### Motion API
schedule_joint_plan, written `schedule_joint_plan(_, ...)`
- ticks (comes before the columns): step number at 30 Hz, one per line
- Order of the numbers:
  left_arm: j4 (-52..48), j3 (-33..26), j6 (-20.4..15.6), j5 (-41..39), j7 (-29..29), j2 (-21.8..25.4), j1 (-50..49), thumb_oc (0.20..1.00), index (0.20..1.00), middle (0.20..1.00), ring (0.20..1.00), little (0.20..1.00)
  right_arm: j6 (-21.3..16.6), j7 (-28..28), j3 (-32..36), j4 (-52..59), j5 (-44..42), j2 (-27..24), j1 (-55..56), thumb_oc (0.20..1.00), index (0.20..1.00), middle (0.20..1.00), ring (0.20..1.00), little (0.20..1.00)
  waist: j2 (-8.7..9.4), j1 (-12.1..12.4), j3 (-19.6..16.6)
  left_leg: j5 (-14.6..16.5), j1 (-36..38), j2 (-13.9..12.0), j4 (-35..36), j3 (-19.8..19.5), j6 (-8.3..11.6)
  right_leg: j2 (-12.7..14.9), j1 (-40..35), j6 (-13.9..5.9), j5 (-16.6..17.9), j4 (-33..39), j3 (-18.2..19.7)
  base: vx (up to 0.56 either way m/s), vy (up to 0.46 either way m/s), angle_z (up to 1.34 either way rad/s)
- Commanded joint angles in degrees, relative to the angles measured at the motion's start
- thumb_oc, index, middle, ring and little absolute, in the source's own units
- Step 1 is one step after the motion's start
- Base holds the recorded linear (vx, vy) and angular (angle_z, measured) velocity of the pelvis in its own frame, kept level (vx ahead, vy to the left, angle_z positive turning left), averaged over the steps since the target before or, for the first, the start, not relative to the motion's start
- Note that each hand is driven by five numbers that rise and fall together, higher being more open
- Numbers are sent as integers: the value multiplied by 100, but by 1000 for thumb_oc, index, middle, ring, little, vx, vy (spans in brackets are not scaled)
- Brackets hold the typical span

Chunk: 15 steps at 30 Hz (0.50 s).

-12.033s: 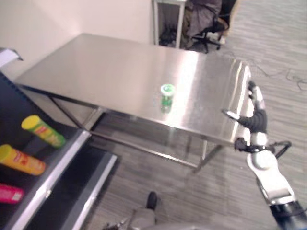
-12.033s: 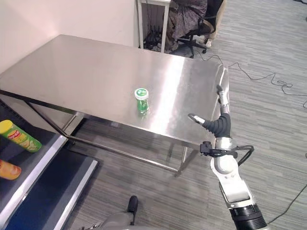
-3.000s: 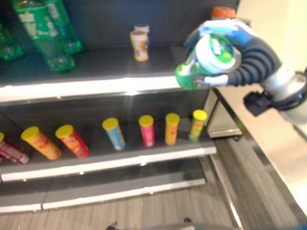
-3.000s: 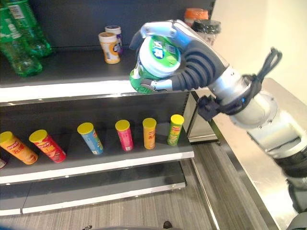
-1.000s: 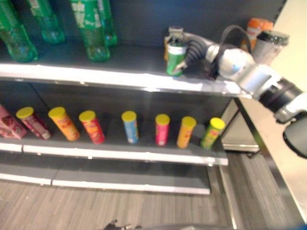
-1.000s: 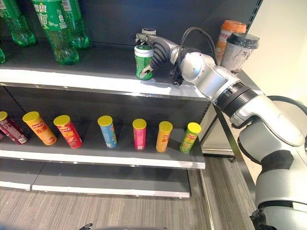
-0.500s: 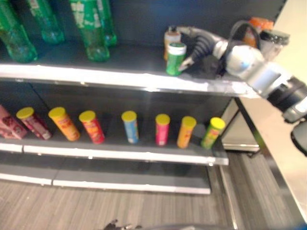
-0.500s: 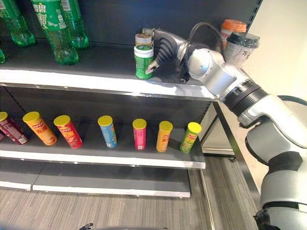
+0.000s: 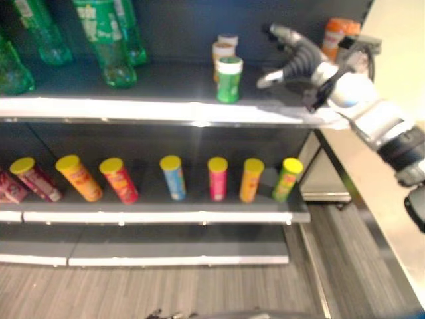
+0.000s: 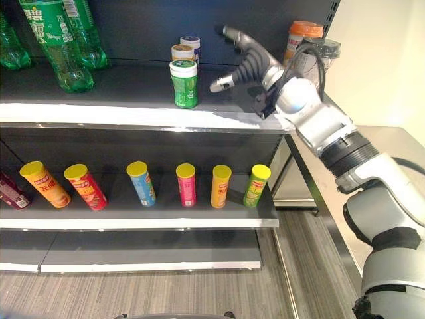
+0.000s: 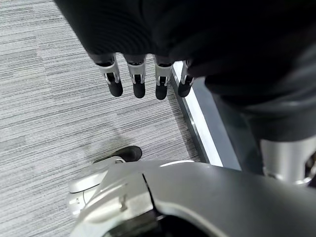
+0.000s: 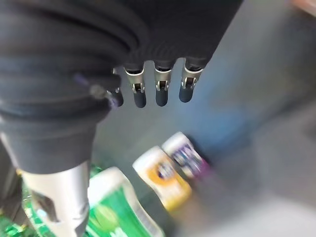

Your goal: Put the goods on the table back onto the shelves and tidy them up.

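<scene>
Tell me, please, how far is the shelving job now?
Done: the green jar stands upright on the upper shelf, in front of two small bottles. In hand: nothing; the right hand is open beside it, apart. Left: whether goods remain on the table cannot be seen.

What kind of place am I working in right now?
Probably a mock shop aisle: a dark shelf unit stocked with green bottles, a row of crisp tubes below, and the green canister just left of the open right hand.

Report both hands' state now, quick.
Left hand: open, fingers straight, holding nothing.
Right hand: open, fingers spread, apart from the green can on the shelf.
</scene>
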<state>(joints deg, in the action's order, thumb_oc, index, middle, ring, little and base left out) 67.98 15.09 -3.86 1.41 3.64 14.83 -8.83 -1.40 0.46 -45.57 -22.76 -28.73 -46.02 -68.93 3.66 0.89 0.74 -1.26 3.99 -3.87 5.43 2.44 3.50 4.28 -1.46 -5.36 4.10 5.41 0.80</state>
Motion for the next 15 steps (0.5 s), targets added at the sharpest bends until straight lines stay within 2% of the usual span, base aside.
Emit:
schedule_joint_plan(1, 328, 95, 43, 272, 1, 155, 94, 1000, 1000, 1000, 1000, 1000, -82, 62, -32, 121, -1076, -368, -386, 1000, 1000, 1000, 1000, 1000, 253, 187, 98, 551, 47, 86, -43, -238, 2, 336, -149, -309, -308, -145, 47, 0, 0, 0)
schedule_joint_plan(4, 299, 69, 71, 239, -23, 154, 15, 1000, 1000, 1000, 1000, 1000, 29, 114, -284, 378, -1629, -590, -375, 1000, 1000, 1000, 1000, 1000, 273, 198, 103, 542, 30, 83, -43, -248, 18, 341, -128, -314, -316, -159, 36, 0, 0, 0)
schedule_joint_plan(6, 304, 63, 76, 220, -35, 152, 12, 1000, 1000, 1000, 1000, 1000, 28, 111, -319, 424, -1700, -611, -385, 1000, 1000, 1000, 1000, 1000, 280, 205, 104, 541, 27, 86, -43, -253, 20, 343, -127, -316, -317, -156, 32, 0, 0, 0)
schedule_joint_plan(15, 305, -5, 99, 155, -15, 188, 8, 1000, 1000, 1000, 1000, 1000, 52, 103, -578, 622, -1543, -724, -630, 1000, 1000, 1000, 1000, 1000, 314, 237, 96, 541, 27, 108, -43, -258, 17, 364, -127, -331, -307, -173, -6, 0, 0, 0)
